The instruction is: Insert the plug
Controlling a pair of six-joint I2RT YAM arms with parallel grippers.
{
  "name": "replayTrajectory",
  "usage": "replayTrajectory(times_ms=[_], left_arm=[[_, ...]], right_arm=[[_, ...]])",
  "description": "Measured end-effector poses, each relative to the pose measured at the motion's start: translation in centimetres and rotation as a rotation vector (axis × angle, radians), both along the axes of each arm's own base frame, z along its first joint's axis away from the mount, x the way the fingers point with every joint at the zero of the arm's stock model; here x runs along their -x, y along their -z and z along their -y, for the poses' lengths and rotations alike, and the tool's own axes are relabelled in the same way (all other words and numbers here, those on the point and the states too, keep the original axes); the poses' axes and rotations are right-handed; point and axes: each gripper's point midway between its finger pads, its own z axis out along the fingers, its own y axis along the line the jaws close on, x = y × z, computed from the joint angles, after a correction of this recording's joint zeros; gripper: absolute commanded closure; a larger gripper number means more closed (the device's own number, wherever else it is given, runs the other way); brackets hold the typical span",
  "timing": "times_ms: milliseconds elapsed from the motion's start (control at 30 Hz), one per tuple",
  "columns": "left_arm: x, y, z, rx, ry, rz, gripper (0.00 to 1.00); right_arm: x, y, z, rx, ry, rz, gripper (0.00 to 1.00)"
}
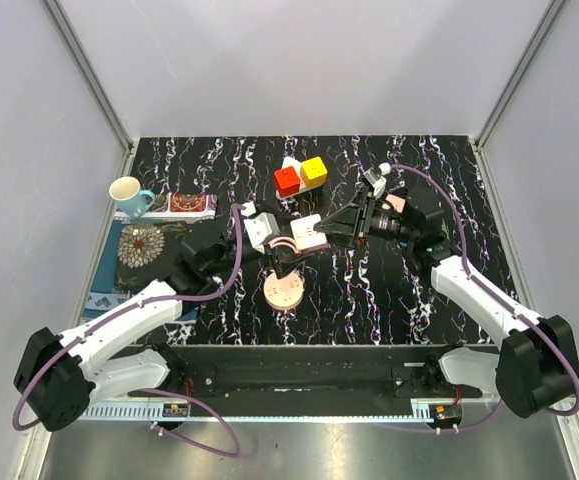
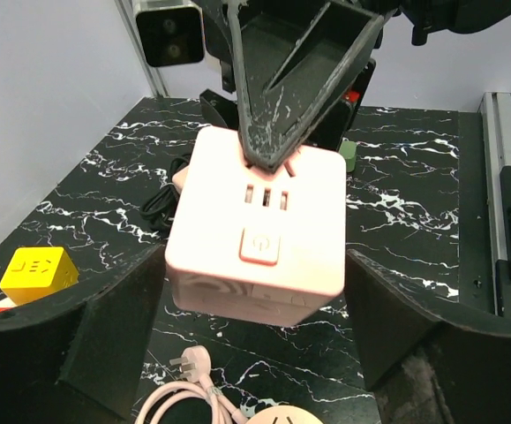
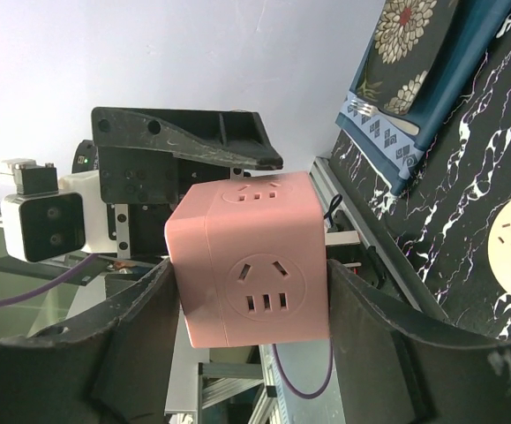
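As right pincer (image 3: 252,305) clamps, pink cube (image 2: 259,221) hovers.

- I see a glossy pale-pink plastic cube socket (image 2: 259,225), button the same pink.
- Round plastic socket disc (image 1: 284,291): also pale pink.
- Marble-look tabletop (image 1: 369,290): black, white veins.
- Two small plastic cubes: yellow cube (image 1: 314,171), red cube (image 1: 288,181).
- Ceramic cup (image 1: 129,193): light blue, cream inside.
- Folded cloth (image 1: 139,245): dark blue, pale floral medallion (finer print I can't read).

Bright, even light from overhead; shadows soft. Pale walls (image 1: 299,60) nearly washed out. Wrist views: pink cube (image 2: 257,228) between jaws sharp, black fingers (image 2: 114,340) at frame edges soft, bowed.
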Motion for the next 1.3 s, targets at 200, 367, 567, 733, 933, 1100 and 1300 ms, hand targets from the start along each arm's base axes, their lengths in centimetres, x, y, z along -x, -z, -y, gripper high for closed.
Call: replayTrajectory(times_ms=[200,367,567,733,933,1100,1300], left_arm=[[-0.2,-0.2,0.2,0.011,0.001,0.012,0.37],[-0.2,-0.1,0.3,0.003,0.005,0.023,0.36],[-0.3,0.0,0.2,0.001,0.003,0.026,0.23],[-0.3,0.5,0.2,-0.009,0.000,0.029,0.25],[-0.4,0.7,0.1,-0.022,-0.004,0.045,0.26],[-0.6,0.8,0.0,-0.028,-0.011,0.054,0.30],[-0.8,1.0,0.0,-0.033,-0.019,0.060,0.47]], right_arm=[[0.0,0.5,-0.3,0.002,-0.013,-0.025,1.00],[-0.2,0.7,-0.4,0.002,-0.011,-0.040,1.00],[-0.4,1.1,-0.5,0.007,-0.013,-0.052,1.00],[-0.6,1.5,-0.6,0.013,-0.013,-0.065,1.00],[-0.6,1.5,-0.7,0.012,-0.013,-0.065,1.00],[-0.7,1.3,-0.7,0.011,-0.014,-0.061,1.00],[-0.7,1.4,-0.7,0.012,-0.013,-0.063,1.00]])
